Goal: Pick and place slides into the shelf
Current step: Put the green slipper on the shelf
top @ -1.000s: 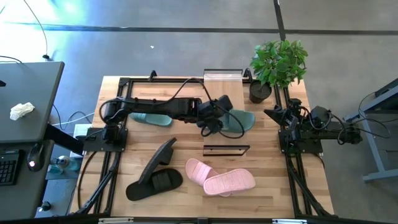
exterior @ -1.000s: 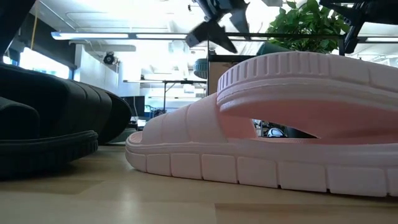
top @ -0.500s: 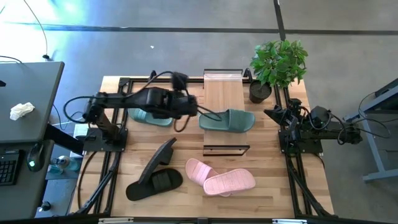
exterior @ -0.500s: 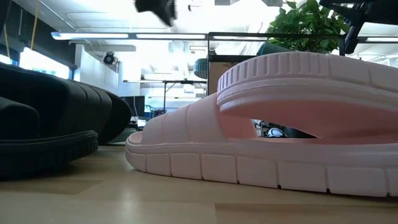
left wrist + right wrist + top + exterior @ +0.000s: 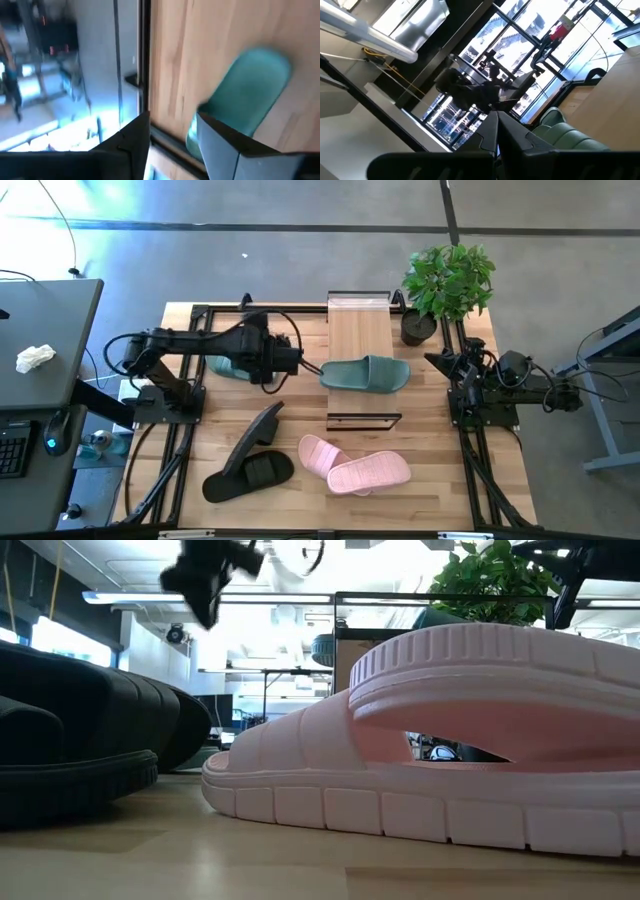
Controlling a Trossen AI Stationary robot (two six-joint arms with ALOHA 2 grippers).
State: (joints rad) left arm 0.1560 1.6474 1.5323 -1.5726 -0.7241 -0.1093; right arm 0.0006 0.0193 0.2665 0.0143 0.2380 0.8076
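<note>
Left gripper [image 5: 300, 364] hangs above the table's far-left part, between the two green slides, fingers parted with a clear gap showing in its wrist view; nothing held. Right gripper [image 5: 496, 131] is parked over the table's right edge, arm folded, fingertips pressed together, nothing between them.

Progress (judgement): early. One green slide [image 5: 365, 373] lies on the shelf [image 5: 358, 330], on its lower board, toe pointing right and overhanging toward the right gripper. No other slide is on the shelf. That reads as one of six placed, five left.

Count:
- Green slides: 2. One on the shelf as above; the second green slide [image 5: 240, 368] lies on the tabletop at far left, mostly under the left arm. The left wrist view shows its end beside the table's black rail.
- Black slides: 2, near left. One black slide [image 5: 252, 471] lies flat; the other black slide [image 5: 257, 436] is propped on edge against it.
- Pink slides: 2, near centre, side by side and touching: front pink slide [image 5: 369, 473] and rear pink slide [image 5: 320, 453].
- Shelf: 1, far centre, light boards in a thin black frame.
- Potted plant [image 5: 447, 283]: 1, far right, just beside the shelf.

Likely next pick: the second green slide, nearest the left gripper.
</note>
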